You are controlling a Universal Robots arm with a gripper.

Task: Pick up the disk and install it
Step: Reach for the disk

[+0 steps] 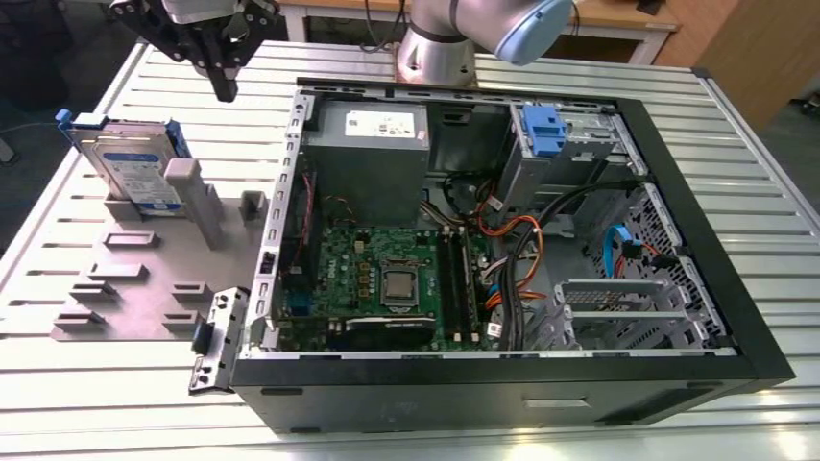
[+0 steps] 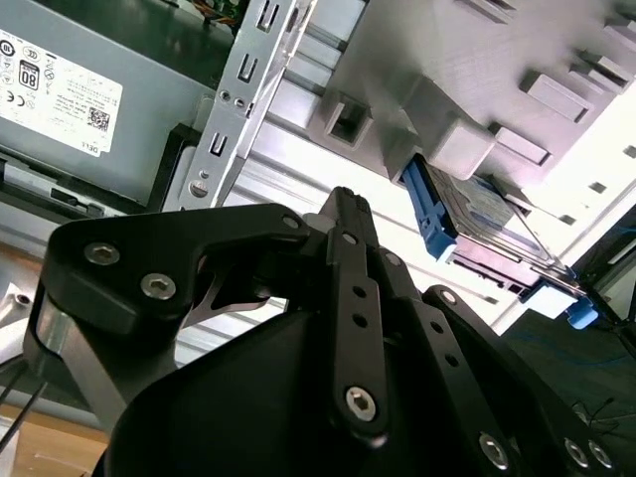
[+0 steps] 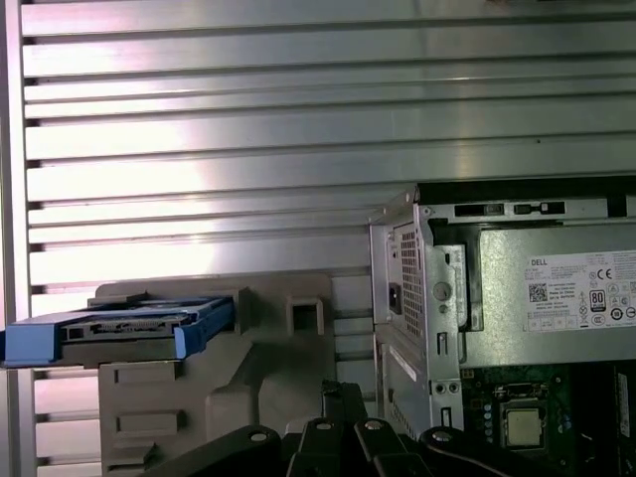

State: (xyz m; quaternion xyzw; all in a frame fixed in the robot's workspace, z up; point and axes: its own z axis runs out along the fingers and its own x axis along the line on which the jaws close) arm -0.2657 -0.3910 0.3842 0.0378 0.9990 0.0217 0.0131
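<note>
The disk [image 1: 129, 171] stands on edge in a slot of the grey holder plate [image 1: 129, 288] at the exterior view's left. It is a silver drive with a white-and-blue label and a blue carrier rail around it. My gripper [image 1: 227, 88] hangs above the slatted table, a little beyond the disk and between it and the open computer case [image 1: 717, 288]. Its black fingers are pressed together with nothing between them. In the second wrist view the shut fingertips [image 2: 343, 204] point toward the bare table between the case and the holder plate. The first wrist view has the disk [image 3: 119, 333] beside the gripper [image 3: 338, 393].
The case lies open with the grey power supply [image 1: 372, 144], the motherboard [image 1: 384, 279], a drive bay with a blue tab [image 1: 544, 130] and orange and blue cables [image 1: 513, 240] inside. A metal bracket [image 1: 215, 341] sticks out from the case's near corner. The arm's base [image 1: 436, 58] stands behind the case.
</note>
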